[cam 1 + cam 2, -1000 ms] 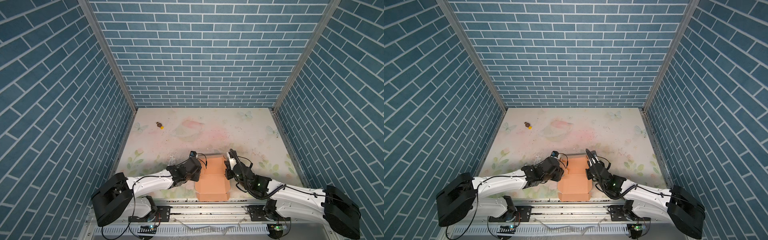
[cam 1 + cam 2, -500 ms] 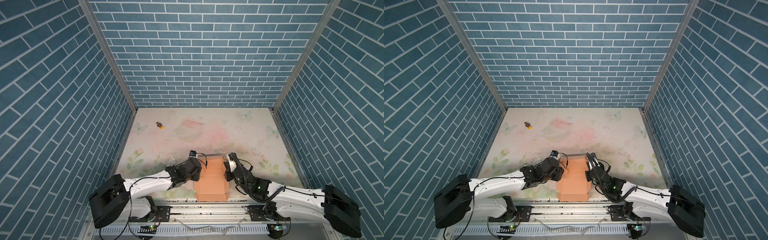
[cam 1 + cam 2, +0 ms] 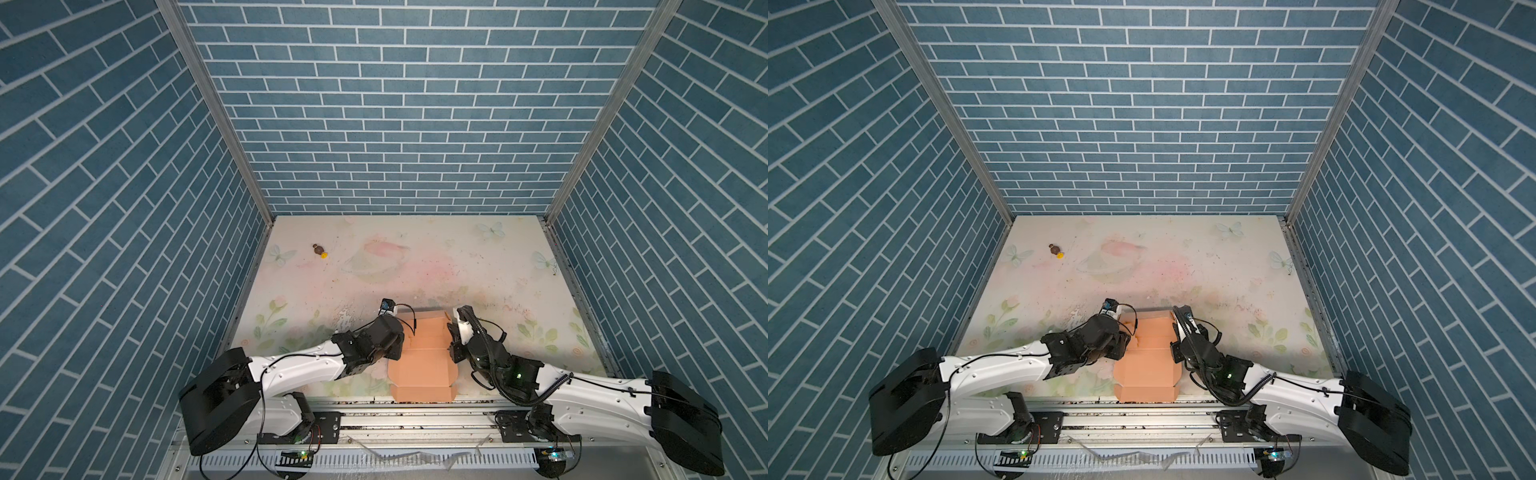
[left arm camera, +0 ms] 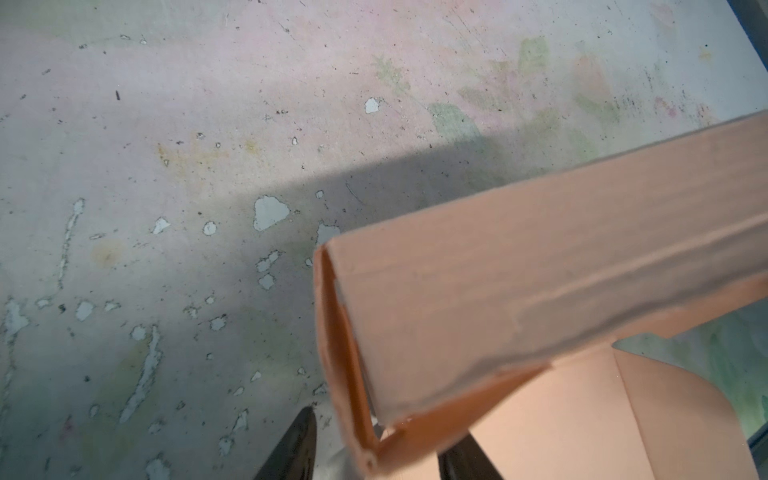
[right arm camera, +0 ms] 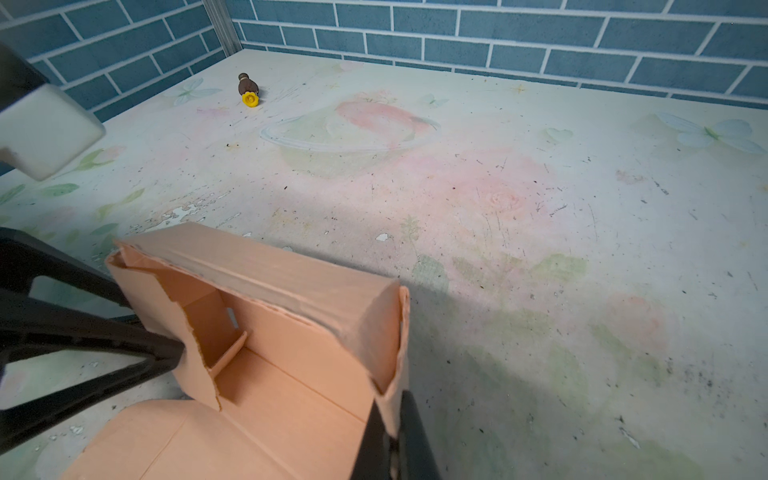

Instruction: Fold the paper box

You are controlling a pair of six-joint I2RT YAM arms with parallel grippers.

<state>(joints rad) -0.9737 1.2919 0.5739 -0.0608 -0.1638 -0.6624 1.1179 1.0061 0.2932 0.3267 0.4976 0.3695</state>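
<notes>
The paper box is half folded, its front flaps still flat. My right gripper pinches one wall; the left gripper, half-open, straddles another.

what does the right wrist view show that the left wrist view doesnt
Only right wrist: the small brown-and-yellow object, the blue brick wall, the inside of the paper box, and the right gripper shut on its side wall. Only left wrist: both tips of the left gripper, apart, straddling the box's raised corner. Both: the paper box, the left gripper and the worn floral table.
</notes>
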